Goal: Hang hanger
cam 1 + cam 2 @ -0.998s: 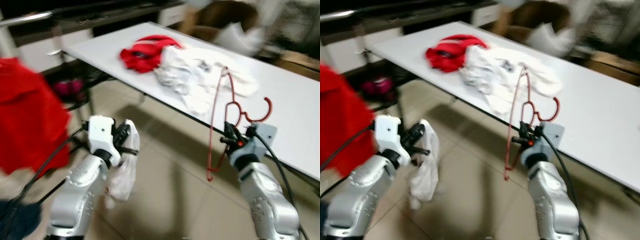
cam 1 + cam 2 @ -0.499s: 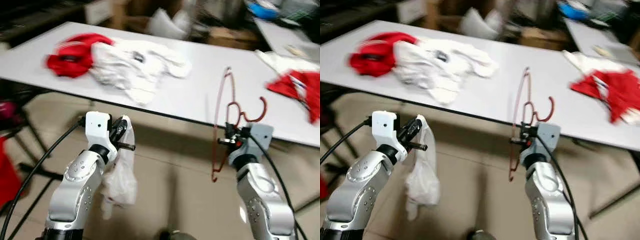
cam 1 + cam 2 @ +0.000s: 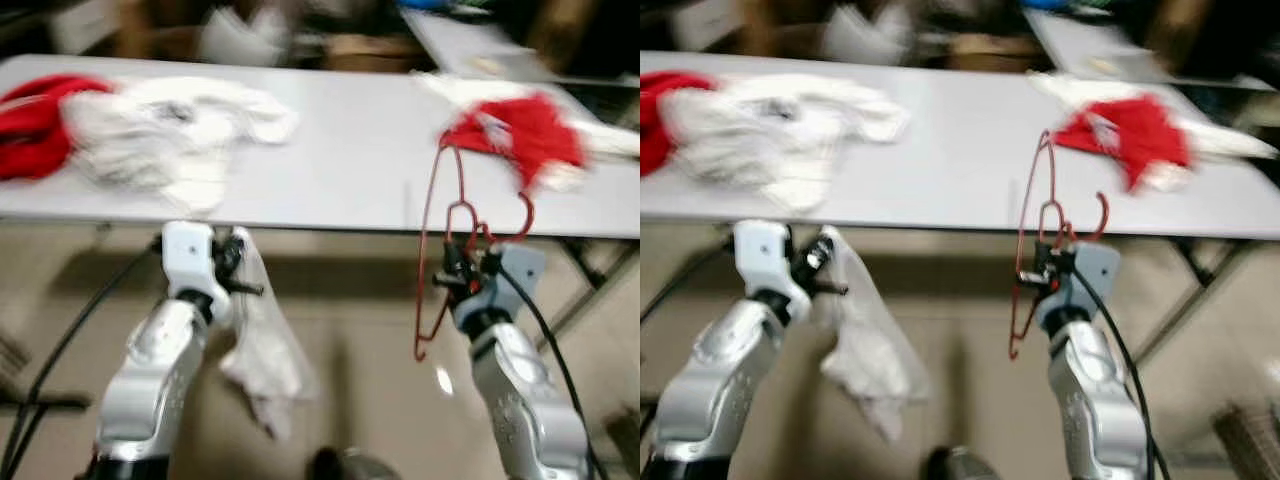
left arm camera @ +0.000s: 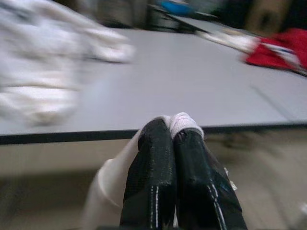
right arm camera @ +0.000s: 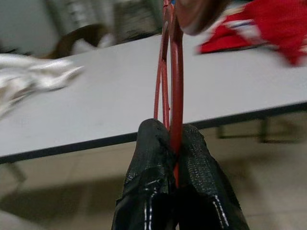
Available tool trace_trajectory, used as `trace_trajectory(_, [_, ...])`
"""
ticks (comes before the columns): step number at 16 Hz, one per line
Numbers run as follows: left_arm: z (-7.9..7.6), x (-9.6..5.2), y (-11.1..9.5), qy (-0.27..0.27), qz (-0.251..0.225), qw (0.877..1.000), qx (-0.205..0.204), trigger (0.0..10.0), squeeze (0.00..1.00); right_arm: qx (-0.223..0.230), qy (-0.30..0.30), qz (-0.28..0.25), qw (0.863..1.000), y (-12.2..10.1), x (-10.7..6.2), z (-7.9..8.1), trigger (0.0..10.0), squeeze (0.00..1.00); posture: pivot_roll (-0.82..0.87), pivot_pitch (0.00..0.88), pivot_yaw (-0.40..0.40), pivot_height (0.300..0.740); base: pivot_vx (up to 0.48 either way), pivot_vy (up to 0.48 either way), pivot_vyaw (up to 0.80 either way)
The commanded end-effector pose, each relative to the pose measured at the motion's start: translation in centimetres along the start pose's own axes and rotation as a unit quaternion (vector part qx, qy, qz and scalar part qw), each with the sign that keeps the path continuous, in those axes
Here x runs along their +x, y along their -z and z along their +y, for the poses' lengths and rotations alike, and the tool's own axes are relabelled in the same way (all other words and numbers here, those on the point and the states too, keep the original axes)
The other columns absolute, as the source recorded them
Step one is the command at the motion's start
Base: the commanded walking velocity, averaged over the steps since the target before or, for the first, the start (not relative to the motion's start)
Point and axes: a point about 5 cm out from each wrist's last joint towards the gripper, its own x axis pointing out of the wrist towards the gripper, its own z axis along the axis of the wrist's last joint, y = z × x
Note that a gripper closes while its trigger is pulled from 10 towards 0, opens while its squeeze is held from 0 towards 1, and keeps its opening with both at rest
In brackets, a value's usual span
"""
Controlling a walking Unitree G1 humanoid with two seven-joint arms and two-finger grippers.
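While carrying, keep right gripper (image 3: pixel 462 272) pinched tight on red wire hanger (image 3: pixel 443 240); hook at 1 o'clock of the fingers, frame dangling toward 7 o'clock, below table (image 3: pixel 340 160) edge. Left gripper (image 3: pixel 236 268) clamped on white cloth (image 3: pixel 262 350), hanging slack toward the floor. Judged: transit step, no rail or rod seen yet, so keep hanger upright and clear of table edge when turning. Frames blurred. On table: white garment heap (image 3: pixel 170 135) at 10 o'clock, red garment (image 3: pixel 515 130) at 1 o'clock. Table front directly ahead blocks forward path; cloth could snag hanger frame if arms close.
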Motion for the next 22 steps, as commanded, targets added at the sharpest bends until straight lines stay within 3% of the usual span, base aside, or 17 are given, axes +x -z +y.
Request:
trace_trajectory(1, [-0.16, 0.01, -1.15, 0.020, -0.018, 1.000, 0.011, 10.0, 0.00, -0.018, 0.008, -0.005, 1.000, -0.36, -0.13, -0.16, 10.0, 0.00, -0.08, 0.000, -0.023, 0.727, 0.000, 0.000, -0.80])
trace_trajectory(4, [-0.16, 0.04, -0.99, 0.026, -0.016, 0.999, 0.014, 10.0, 0.00, 0.017, 0.003, 0.004, 1.000, -0.10, -0.22, -0.28, 10.0, 0.00, -0.08, 0.000, -0.023, 0.727, 0.000, 0.000, -0.42])
trace_trajectory(22, [-0.08, 0.25, -0.91, 0.035, -0.005, 0.999, 0.013, 10.0, 0.00, 0.008, 0.001, 0.014, 1.000, 0.13, -0.11, -0.20, 10.0, 0.00, -0.08, 0.000, -0.015, 0.727, 0.000, 0.293, 0.00])
